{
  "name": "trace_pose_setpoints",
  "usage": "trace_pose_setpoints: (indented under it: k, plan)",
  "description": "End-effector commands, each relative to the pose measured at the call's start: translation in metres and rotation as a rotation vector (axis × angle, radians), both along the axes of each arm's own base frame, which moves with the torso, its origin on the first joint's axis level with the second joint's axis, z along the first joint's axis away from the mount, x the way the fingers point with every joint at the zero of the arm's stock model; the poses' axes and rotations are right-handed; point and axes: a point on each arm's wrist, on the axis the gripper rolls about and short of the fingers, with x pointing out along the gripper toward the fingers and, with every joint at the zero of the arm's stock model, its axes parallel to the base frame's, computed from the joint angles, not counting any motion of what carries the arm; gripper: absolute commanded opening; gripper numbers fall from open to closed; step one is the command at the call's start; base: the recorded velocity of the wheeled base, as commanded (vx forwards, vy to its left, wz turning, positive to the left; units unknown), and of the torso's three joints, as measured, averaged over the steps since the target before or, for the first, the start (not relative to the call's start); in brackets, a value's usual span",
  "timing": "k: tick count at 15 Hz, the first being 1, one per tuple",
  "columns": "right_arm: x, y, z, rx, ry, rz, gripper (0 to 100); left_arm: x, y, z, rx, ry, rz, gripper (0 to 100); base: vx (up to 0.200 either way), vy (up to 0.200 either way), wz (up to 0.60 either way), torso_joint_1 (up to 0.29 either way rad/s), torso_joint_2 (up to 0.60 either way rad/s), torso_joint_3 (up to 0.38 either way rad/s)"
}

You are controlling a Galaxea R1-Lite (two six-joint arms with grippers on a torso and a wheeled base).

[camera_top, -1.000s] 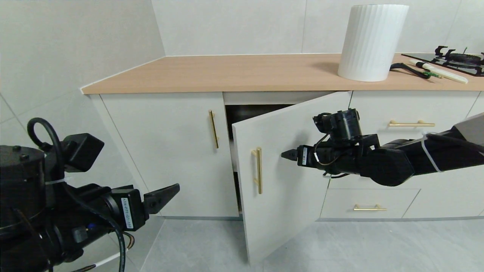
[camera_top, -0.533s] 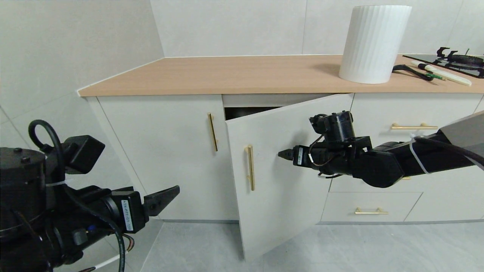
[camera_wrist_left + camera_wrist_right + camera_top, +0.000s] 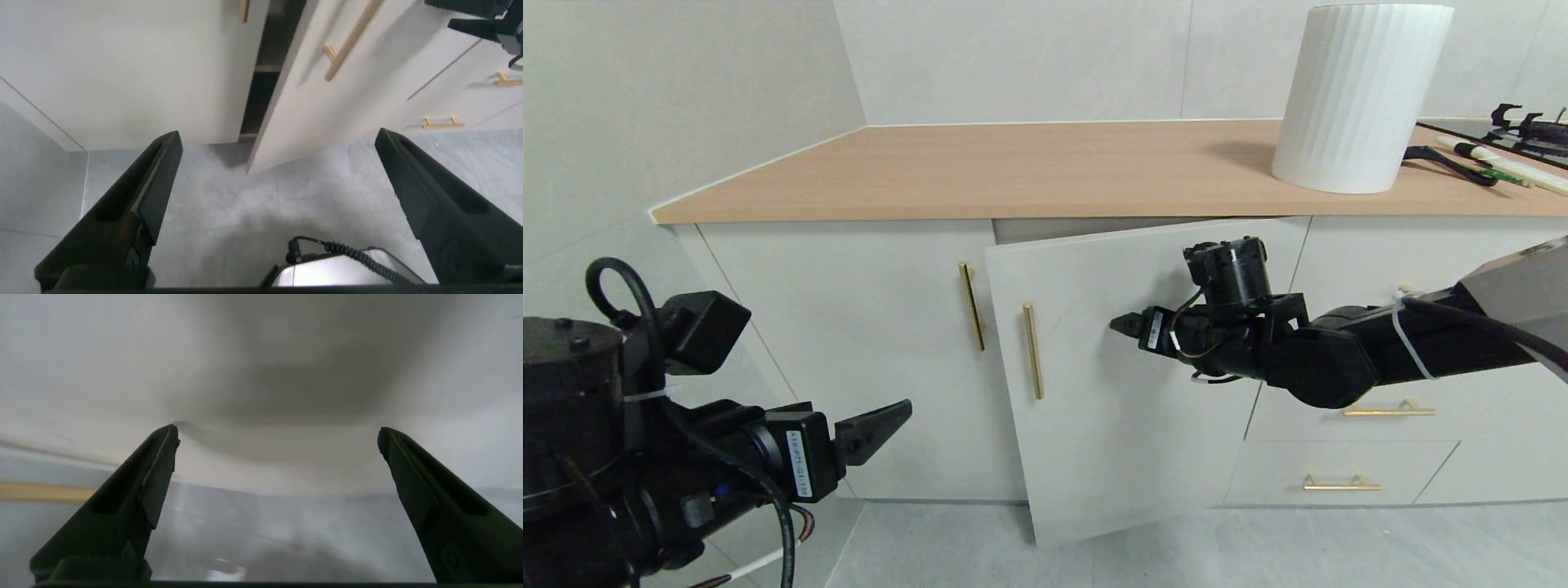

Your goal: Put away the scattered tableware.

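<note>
The white cabinet door (image 3: 1127,392) with a gold handle (image 3: 1032,349) stands slightly ajar under the wooden counter (image 3: 1013,171). My right gripper (image 3: 1123,324) is at the door's front face, right of the handle. Its fingers stand open and empty, with the door panel (image 3: 278,376) close before the right gripper (image 3: 278,434). My left gripper (image 3: 882,420) hangs low at the left, open and empty, away from the cabinet; the left gripper (image 3: 278,137) looks down at the floor and the door's lower edge (image 3: 327,98). Loose utensils (image 3: 1486,167) lie on the counter at the far right.
A tall white ribbed container (image 3: 1360,98) stands on the counter next to the utensils, with a stove (image 3: 1531,126) behind them. Another cabinet door with its handle (image 3: 970,306) is shut on the left. Drawers with gold handles (image 3: 1388,411) sit on the right.
The cabinet door has swung from well open to nearly shut, with my right gripper moving in with it. The head camera has shifted. The left arm moved along with it.
</note>
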Motion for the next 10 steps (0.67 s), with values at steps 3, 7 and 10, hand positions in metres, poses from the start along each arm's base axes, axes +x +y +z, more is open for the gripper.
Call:
trace_pose_setpoints:
  k: [3,7,10]
  plan:
    - [0.003,0.023,-0.005,0.022,-0.007,-0.039,100,0.000,0.000,0.000,0.001,0.002,0.001,100,0.000,0.000,0.00,0.000,0.00,0.000]
    - [0.016,0.031,-0.011,0.037,-0.018,-0.123,100,0.000,0.000,0.000,0.000,0.002,-0.001,100,0.000,0.000,0.00,0.000,0.00,0.000]
    - [0.023,0.032,-0.013,0.029,-0.040,-0.178,100,0.001,0.000,-0.001,0.001,0.004,-0.001,100,0.000,0.000,0.00,0.000,0.00,0.000]
